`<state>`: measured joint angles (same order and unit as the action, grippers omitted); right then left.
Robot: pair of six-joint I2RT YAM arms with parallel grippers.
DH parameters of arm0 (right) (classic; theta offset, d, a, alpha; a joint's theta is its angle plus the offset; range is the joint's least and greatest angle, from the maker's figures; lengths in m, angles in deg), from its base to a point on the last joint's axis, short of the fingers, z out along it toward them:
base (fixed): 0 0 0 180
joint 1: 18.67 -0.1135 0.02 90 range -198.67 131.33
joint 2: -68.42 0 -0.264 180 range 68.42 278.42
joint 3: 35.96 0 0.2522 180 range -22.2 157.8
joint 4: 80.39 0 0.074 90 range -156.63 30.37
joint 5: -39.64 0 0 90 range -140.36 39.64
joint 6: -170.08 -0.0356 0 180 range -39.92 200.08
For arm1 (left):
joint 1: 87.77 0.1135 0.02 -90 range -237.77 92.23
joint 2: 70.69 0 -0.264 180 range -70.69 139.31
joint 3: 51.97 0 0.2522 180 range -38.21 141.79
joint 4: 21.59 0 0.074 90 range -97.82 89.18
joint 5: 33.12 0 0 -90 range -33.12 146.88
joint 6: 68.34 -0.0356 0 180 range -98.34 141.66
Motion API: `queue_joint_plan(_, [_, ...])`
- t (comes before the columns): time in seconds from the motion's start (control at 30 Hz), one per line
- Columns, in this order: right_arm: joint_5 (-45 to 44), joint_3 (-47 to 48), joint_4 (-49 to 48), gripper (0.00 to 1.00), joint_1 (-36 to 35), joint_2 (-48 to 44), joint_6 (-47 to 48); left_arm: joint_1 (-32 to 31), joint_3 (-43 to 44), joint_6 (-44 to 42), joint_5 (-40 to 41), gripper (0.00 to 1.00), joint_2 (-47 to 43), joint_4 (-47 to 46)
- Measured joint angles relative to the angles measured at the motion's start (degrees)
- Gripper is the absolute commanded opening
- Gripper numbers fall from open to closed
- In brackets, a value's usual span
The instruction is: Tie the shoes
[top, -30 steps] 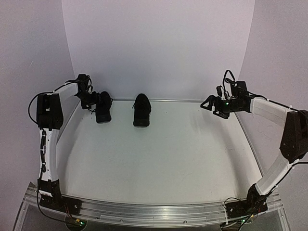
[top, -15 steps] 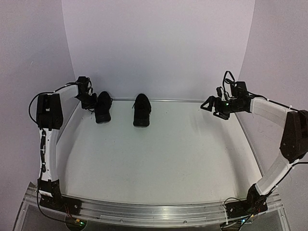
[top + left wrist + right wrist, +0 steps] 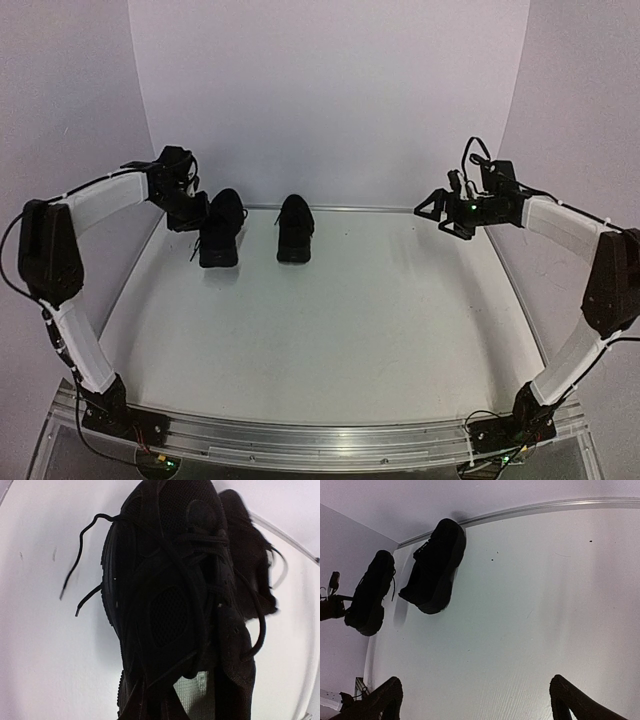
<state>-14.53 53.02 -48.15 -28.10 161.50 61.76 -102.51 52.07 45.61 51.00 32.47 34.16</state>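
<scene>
Left shoe shifted nearer; left hand at its left side.

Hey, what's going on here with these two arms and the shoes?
Two robot arms are set up to tie a pair of black shoes at the far side of the table. The left tool is right against the left-hand shoe, whose laces lie loose; whether it grips anything is unclear. The right tool hangs open off to the right, well clear of the other shoe. Nothing is tied yet.
</scene>
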Motion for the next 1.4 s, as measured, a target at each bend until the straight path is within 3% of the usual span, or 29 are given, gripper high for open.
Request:
queue_joint_plan(0.3, [4.6, -4.9, 0.3, 0.98, 0.0, -4.8, -1.2, -17.2, -26.2, 15.1, 3.1, 0.00, -36.3, -5.0])
queue_joint_plan(0.5, [4.7, -10.1, 1.4, 0.98, -0.6, -15.1, -3.8, -25.4, -37.1, 22.0, 4.7, 0.00, -48.7, -5.2])
queue_joint_plan(0.67, [4.4, -14.1, 3.1, 0.98, -1.6, -25.0, -6.3, -29.4, -42.4, 24.2, 1.1, 0.00, -55.7, -4.9])
queue_joint_plan(0.83, [4.3, -19.6, 4.0, 0.98, -2.5, -32.2, -7.6, -29.7, -42.5, 23.9, -2.3, 0.00, -56.2, -5.5])
queue_joint_plan(1.13, [3.7, -23.3, 3.8, 0.94, -4.7, -30.1, -5.8, -30.0, -41.3, 22.3, -4.7, 0.00, -49.7, -6.5])
queue_joint_plan(1.4, [-0.1, -32.9, -15.1, 0.86, -13.1, -29.3, -8.3, -30.0, -34.9, 22.3, -5.0, 0.00, -44.0, -9.2])
